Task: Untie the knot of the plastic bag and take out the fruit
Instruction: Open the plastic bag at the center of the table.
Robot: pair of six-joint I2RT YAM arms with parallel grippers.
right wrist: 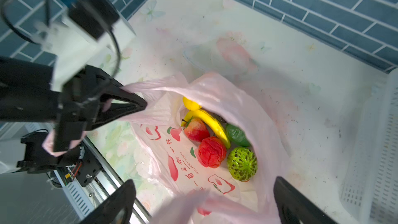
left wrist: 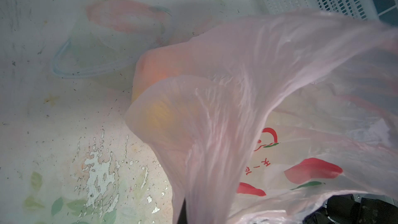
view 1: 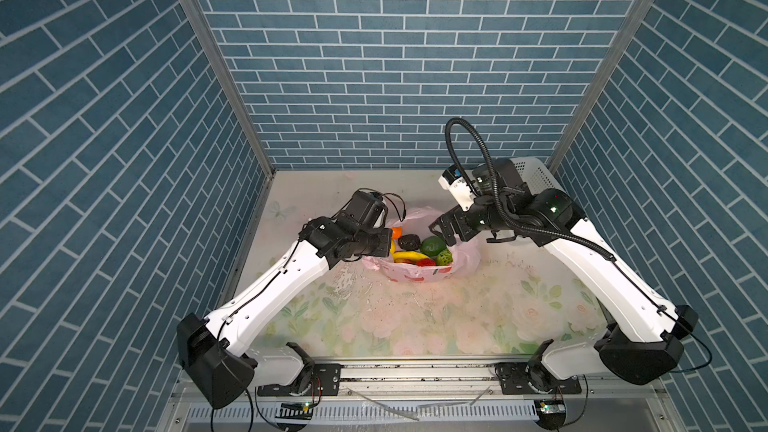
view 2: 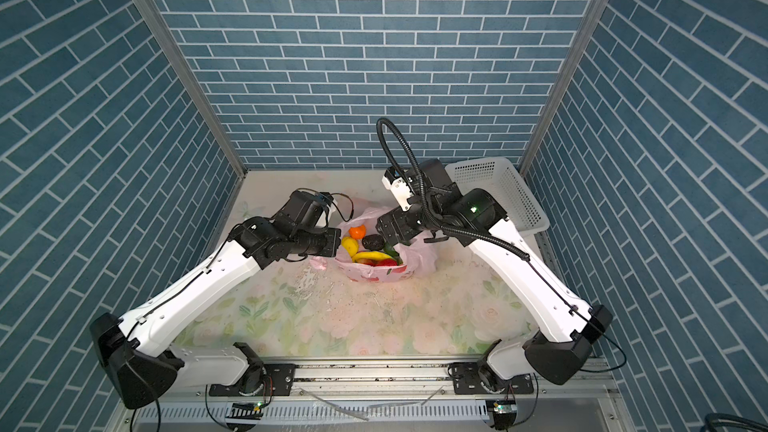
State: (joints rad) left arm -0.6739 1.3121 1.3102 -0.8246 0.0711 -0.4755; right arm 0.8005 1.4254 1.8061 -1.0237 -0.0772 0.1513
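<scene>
Okay, my left gripper (right wrist: 143, 104) pinches the plastic bag (right wrist: 215, 87) at 9 o'clock, propping it open; right gripper (right wrist: 204, 182) hovers spread at 2 o'clock for fruit (right wrist: 212, 151).

Blurred fruit (left wrist: 150, 72), perhaps orange, behind bag (left wrist: 258, 61)

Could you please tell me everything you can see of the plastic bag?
The bag is thin, translucent pale-pink plastic, crinkled, with red fruit prints and red lettering on its wall. It sits on the floral table with its mouth open upward and the fruit lying inside. The shut left gripper pinches a strip of its rim and stretches it sideways. The open right gripper hangs over the opposite rim, a loose fold between its jaws; contact there is unclear.
</scene>
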